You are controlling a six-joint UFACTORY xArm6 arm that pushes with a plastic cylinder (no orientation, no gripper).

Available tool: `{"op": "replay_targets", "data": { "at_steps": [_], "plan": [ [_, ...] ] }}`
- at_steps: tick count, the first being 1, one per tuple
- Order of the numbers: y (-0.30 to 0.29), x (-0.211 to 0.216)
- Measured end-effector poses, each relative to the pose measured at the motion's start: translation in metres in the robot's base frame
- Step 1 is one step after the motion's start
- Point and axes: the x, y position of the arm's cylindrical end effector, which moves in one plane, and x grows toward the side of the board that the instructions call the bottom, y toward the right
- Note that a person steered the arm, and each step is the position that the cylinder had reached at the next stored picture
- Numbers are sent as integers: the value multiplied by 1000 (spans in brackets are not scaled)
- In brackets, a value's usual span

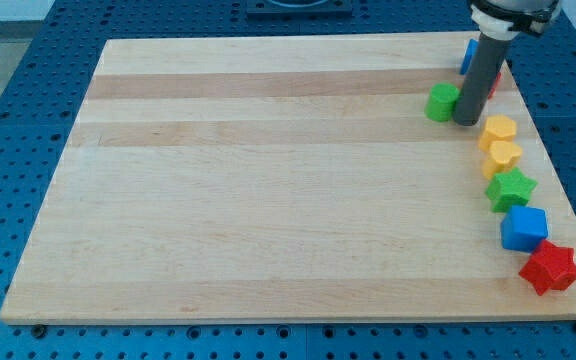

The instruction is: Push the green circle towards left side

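Pale wooden board (268, 180), visible grain, smooth matt finish. Blue perforated metal table (28, 150) beneath. Green circle (442, 102) and red star (549, 268) in matt, plastic-looking finish. Dark matt rod (478, 75).

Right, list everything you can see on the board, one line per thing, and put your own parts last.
green circle: one, green, near the view's top right, just left of the rod.
yellow blocks: two, yellow, stacked in a column at the view's right edge, upper and lower; exact shape unclear.
green star: one, green, right edge, below the yellow blocks.
blue cube: one, blue, right edge, below the green star.
red star: one, red, bottom right corner.
blue block: one, blue, top right, mostly hidden behind the rod.
red block: one, red, a sliver showing right of the rod.
board: one, pale wood, fills the view.
my tip: one, dark rod, immediately right of the green circle.
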Motion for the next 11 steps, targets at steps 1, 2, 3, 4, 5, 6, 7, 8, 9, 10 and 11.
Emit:
{"op": "replay_targets", "data": {
  "at_steps": [1,2,3,4,5,6,7,8,9,10,11],
  "plan": [
    [-5,-2],
    [-5,-2],
    [-6,-5],
    [-7,-12],
    [-7,-25],
    [-8,-36],
    [-19,-38],
    [-35,-38],
    [-48,-40],
    [-49,-53],
    [-49,-74]
  ]
}}
